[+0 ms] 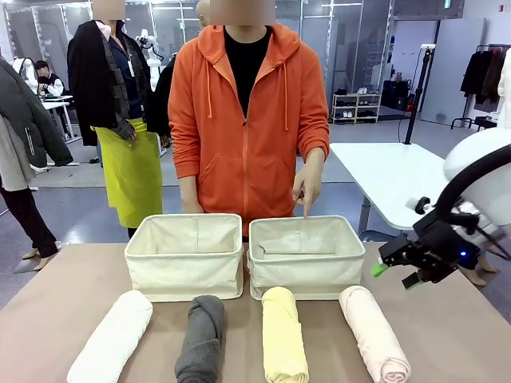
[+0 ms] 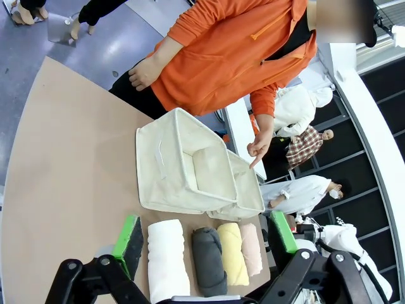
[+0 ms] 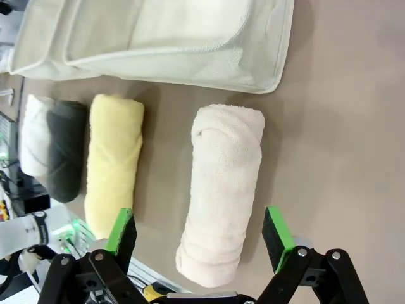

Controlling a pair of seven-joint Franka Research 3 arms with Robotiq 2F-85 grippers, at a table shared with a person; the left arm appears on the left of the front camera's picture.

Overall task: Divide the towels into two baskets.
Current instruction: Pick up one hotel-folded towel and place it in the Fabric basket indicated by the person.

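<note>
Four rolled towels lie in a row near the table's front edge: white [image 1: 112,339], dark grey [image 1: 200,339], pale yellow [image 1: 283,335] and pale pink [image 1: 374,333]. Behind them two cream canvas baskets stand side by side, the left basket [image 1: 185,267] and the right basket [image 1: 307,267]. My right gripper [image 1: 395,275] hangs open at the right, above the pink towel [image 3: 221,183], which lies between its green pads [image 3: 275,231] in the right wrist view. Off to the left of the row, my left gripper [image 2: 206,235] is open and points nearly level across the towels and baskets [image 2: 158,158].
A person in an orange hoodie stands at the far side. One hand [image 1: 306,187] points a finger down at the right basket's far rim. Bare tabletop [image 1: 455,335] lies right of the pink towel and left [image 1: 48,303] of the white one.
</note>
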